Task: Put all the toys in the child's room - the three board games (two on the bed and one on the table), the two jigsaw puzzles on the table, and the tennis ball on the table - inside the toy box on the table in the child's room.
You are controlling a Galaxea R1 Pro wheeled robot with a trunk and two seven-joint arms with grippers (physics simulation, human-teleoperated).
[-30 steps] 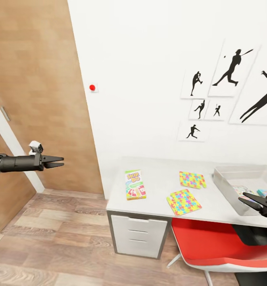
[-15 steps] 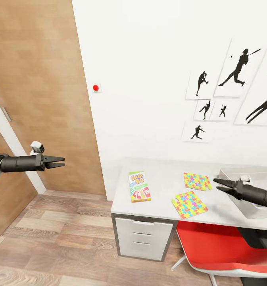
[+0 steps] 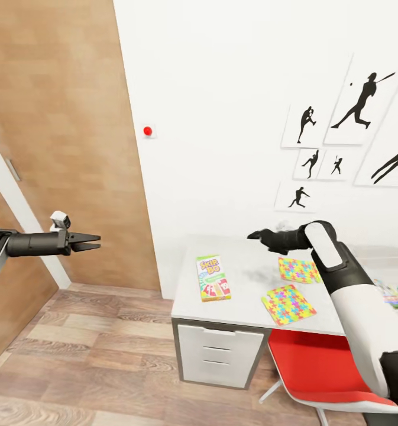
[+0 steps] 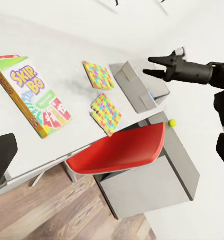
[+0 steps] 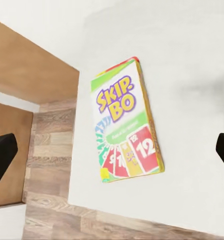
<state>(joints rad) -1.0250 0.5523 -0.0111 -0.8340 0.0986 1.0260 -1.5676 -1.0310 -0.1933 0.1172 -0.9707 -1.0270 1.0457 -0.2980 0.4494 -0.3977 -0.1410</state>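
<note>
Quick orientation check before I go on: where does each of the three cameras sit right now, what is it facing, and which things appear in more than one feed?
Head: on the robot's head, looking forward and down at the table and wall; left gripper out over the floor, right gripper above the table.
Left wrist: on the left arm, facing the table, red chair and toy box; right gripper shows.
Right wrist: on the right arm, looking down on the Skip-Bo box.
Shared: all three show the Skip-Bo box; head and left wrist share both jigsaw puzzles.
</note>
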